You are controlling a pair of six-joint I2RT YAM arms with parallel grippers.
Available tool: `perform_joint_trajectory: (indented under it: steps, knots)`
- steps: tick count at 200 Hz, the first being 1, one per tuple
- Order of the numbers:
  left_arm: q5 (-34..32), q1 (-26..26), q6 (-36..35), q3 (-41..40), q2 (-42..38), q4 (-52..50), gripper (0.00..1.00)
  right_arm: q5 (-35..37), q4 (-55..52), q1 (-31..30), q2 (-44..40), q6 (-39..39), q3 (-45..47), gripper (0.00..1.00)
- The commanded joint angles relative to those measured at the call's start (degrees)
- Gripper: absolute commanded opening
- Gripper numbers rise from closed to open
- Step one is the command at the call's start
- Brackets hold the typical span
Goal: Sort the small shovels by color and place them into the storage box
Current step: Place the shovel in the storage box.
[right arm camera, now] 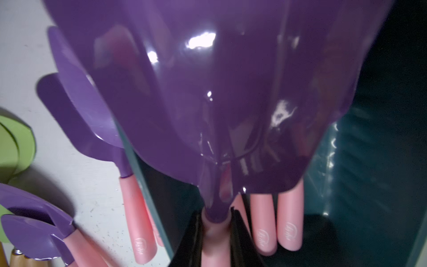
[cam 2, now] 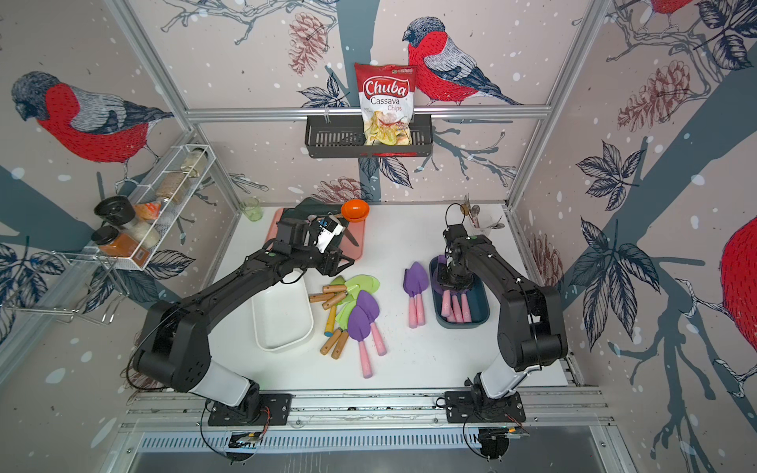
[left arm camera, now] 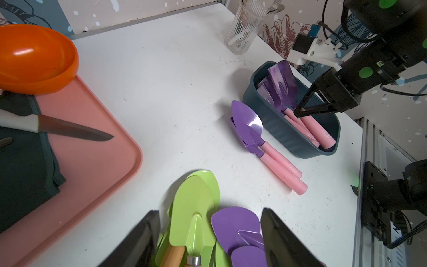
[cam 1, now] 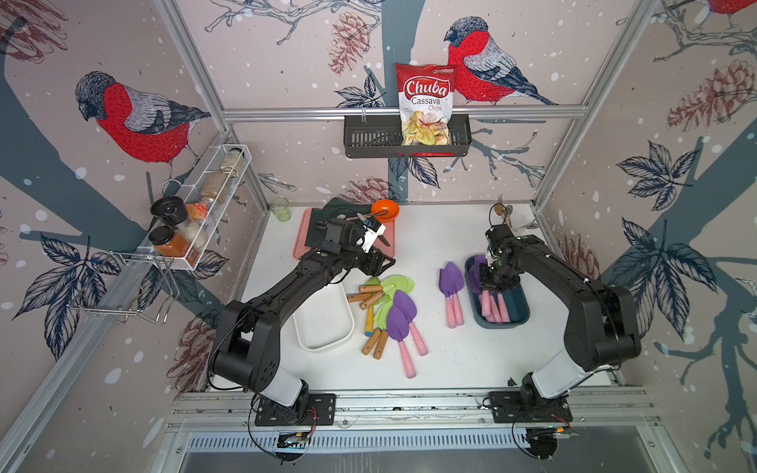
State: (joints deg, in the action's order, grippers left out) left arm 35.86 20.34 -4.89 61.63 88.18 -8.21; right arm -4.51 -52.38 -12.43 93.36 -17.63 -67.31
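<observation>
Directions are read in the top views, with 12 o'clock toward the back wall.

1. Right end effector (cam 1: 493, 286): clenched on the pink handle of the held shovel (right arm camera: 208, 92), just behind its purple blade. It stands over the blue box (cam 1: 503, 326), at 3 o'clock on the table (cam 1: 450, 360). The blade points to 12 o'clock and tilts up at the far end of the box.
2. Boxed shovels (cam 1: 497, 311): purple, lying in the blue box with their handles toward 6 o'clock. Their count cannot be told.
3. Left end effector (cam 1: 387, 264): released, jaws wide apart, clear of the shovels below. It hangs above the 12 o'clock end of the green shovels (cam 1: 393, 284).
4. Green shovels: heaped at table centre, wooden handles toward 7 to 9 o'clock. One has a yellow handle (cam 1: 370, 319).
5. Loose purple shovels (cam 1: 399, 317): two, overlapping the heap at its 4 o'clock side, handles toward 5 o'clock.
6. Stacked pair (cam 1: 450, 282): two purple shovels on the table, just beside the blue box at its 9 o'clock.
7. White box (cam 1: 323, 327): beside the heap at its 9 o'clock, partly under the left arm.
</observation>
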Motion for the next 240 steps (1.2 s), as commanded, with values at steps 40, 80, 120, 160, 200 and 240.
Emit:
perform_joint_trajectory:
  steps: [40,80,120,160,200,240]
  knots:
    - [0.1,0.1,-0.8,0.1,0.0,-0.6,0.72,-2.1,0.7,1.4,0.4,4.6,2.2,0.16]
    - [0.0,0.1,-0.8,0.1,0.0,-0.5,0.72,-4.5,3.4,1.6,0.8,4.7,3.4,0.19]
    - [-0.1,0.1,-0.8,0.1,0.0,-0.6,0.72,-5.9,4.9,1.6,2.5,5.1,3.1,0.22]
    - [-0.2,0.1,-0.9,0.0,0.1,-0.5,0.72,-6.2,5.4,1.6,3.1,5.3,3.2,0.39]
    - [-0.2,0.1,-0.9,-0.2,0.1,-0.4,0.72,-6.1,5.9,1.7,3.9,5.2,4.2,0.35]
    - [-0.2,0.1,-1.0,-0.3,0.1,-0.3,0.73,-6.0,6.6,1.5,4.7,5.1,5.1,0.30]
